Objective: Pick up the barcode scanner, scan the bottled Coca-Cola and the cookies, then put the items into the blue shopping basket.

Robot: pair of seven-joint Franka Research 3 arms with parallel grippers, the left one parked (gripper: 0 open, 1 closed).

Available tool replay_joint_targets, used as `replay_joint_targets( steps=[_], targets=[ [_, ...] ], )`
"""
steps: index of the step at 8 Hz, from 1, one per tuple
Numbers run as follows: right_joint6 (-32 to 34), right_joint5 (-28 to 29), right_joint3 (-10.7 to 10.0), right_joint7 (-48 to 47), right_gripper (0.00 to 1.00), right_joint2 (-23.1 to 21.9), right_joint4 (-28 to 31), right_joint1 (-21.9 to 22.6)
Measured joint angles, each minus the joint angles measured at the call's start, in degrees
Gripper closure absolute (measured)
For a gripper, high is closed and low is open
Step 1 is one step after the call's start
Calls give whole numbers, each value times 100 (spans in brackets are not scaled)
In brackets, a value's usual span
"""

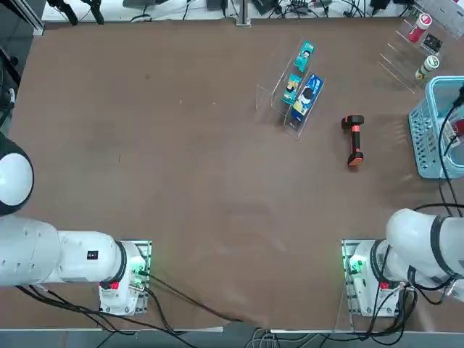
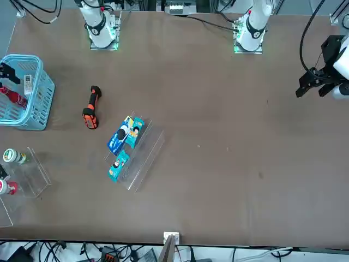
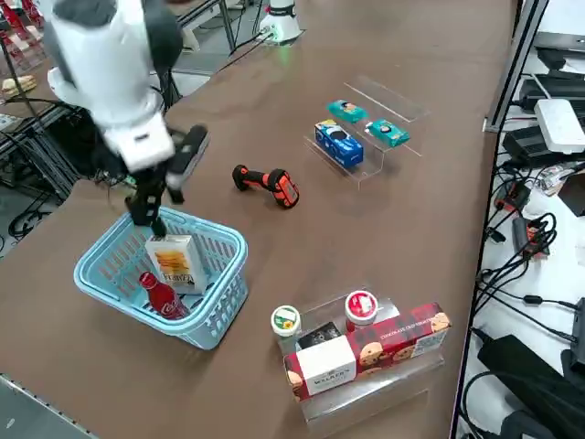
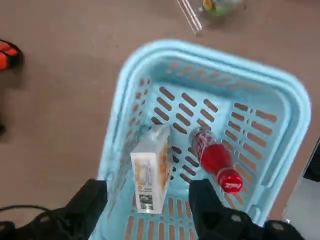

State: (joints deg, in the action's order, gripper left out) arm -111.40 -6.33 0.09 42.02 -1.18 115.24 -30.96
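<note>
So the right gripper [image 4: 150,200] is hanging just above the blue shopping basket [image 4: 287,95], over the near rim, with its fingers [image 4: 90,200] spread wide and nothing between them. The cookies [image 4: 150,175] sit inside the basket, the white box standing on edge and leaning against the side wall, directly below the open gripper but not touching it as far as I can see. The bottled Coca-Cola [image 4: 216,161] is in there too, lying on its side on the basket floor right beside the box, red cap pointing toward one corner.

From the side you can see the same thing: gripper [image 3: 146,208] over the basket [image 3: 224,302], box [image 3: 175,263] upright, red bottle [image 3: 160,294] next to it.

The barcode scanner [image 1: 354,141] is lying flat on the brown worktop [image 1: 181,181], well apart from the basket, orange handle stretched out toward the robot's side. Near it there's a clear acrylic stand [image 1: 270,90] holding a blue packet [image 1: 308,96] and a couple of small teal packets [image 1: 304,55]. Another clear stand [image 3: 366,389] sits just past the basket, with a small white bottle [image 3: 285,322], a red-capped bottle [image 3: 361,307] and a long red-and-white biscuit box [image 3: 366,355]
</note>
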Motion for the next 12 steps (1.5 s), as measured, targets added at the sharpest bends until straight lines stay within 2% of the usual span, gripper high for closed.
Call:
replay_joint_targets(
  steps=[3, 6, 8, 9, 11, 12],
  targets=[
    [1403, 34, 48, -932, 0, -105, -1270, 1197],
    [2512, 249, 74, -2725, 0, -140, -2081, 2478],
    [2952, 401, 75, -3701, 0, -369, -2179, 2868],
    [2995, 420, 74, -3866, 0, -467, -2179, 2930],
    [2951, 486, 16, -4041, 0, -408, -2241, 2931],
    [2902, 515, -2, -4262, 0, -228, -2396, 2931]
  ],
)
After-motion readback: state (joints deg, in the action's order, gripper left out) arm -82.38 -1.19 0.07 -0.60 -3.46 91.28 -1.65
